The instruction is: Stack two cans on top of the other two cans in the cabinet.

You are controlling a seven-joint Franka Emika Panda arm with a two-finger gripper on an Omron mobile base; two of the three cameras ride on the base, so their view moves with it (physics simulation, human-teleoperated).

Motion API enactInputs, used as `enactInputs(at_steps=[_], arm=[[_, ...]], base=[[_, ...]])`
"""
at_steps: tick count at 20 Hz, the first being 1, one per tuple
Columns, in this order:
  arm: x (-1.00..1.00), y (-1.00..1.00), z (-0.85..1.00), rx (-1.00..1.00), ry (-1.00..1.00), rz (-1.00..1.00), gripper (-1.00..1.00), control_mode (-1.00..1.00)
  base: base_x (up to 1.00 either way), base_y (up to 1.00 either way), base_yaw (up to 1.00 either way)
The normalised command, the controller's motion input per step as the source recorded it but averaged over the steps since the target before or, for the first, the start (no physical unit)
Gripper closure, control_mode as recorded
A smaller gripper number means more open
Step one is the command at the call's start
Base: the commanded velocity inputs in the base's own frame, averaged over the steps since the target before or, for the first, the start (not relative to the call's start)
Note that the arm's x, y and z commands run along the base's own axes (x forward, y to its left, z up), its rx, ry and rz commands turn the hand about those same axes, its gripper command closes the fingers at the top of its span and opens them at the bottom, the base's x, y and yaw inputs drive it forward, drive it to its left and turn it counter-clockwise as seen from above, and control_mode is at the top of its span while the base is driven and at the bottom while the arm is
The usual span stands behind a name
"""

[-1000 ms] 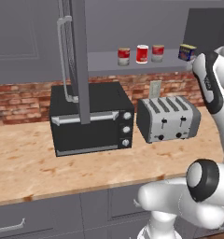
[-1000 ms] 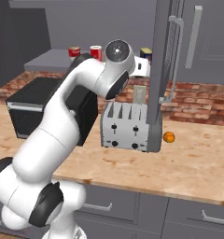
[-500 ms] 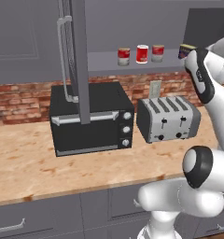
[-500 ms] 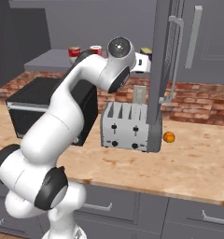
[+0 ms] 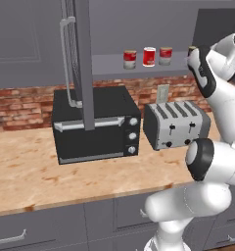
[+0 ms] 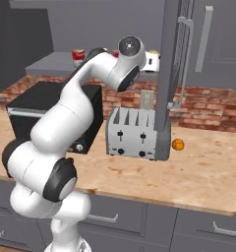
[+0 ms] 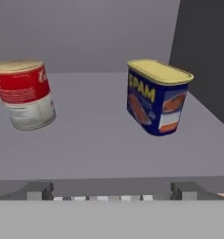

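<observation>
Cabinet (image 5: pixel 139 63): I see its door (image 5: pixel 82 63) swung out toward me, so the grey shelf is open to my reach from the front.

Table (image 5: pixel 36 176): carries a toaster oven (image 5: pixel 95 127) and a toaster (image 5: pixel 174 125), both below the shelf and well apart from the cans. The right base view adds a small orange ball (image 6: pixel 177 144) by the toaster, which the left base view lacks.

Arm: raised to shelf height, hand level with the shelf edge; I judge this an approach to a first pick.

Blue can (image 7: pixel 157 96): upright on the shelf, yellow lid up, at the right end near the dark side wall. The hand view gives its label and lid; in the left base view the wrist covers most of it.

Red cans: three in a row on the shelf in the left base view, (image 5: pixel 130 59), (image 5: pixel 149 56), (image 5: pixel 165 55), apart from each other, none stacked. The hand view shows one (image 7: pixel 24 93), to the left of the blue can and apart from it.

Jaws: gripper (image 7: pixel 111 193) has them fully apart, holding nothing, short of the blue can.
</observation>
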Motion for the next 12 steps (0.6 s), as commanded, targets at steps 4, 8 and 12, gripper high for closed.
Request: enactInputs(at_steps=[4,8,12], arm=[[0.29,-0.16,0.01,0.0,0.0,0.0,-1.0,-1.0],[0.23,-0.11,0.03,0.0,-0.01,0.0,-1.0,-1.0],[0.18,-0.01,0.03,0.0,-0.05,0.0,-1.0,-1.0]], base=[[0.0,0.0,0.0],[0.0,0.0,0.0],[0.0,0.0,0.0]])
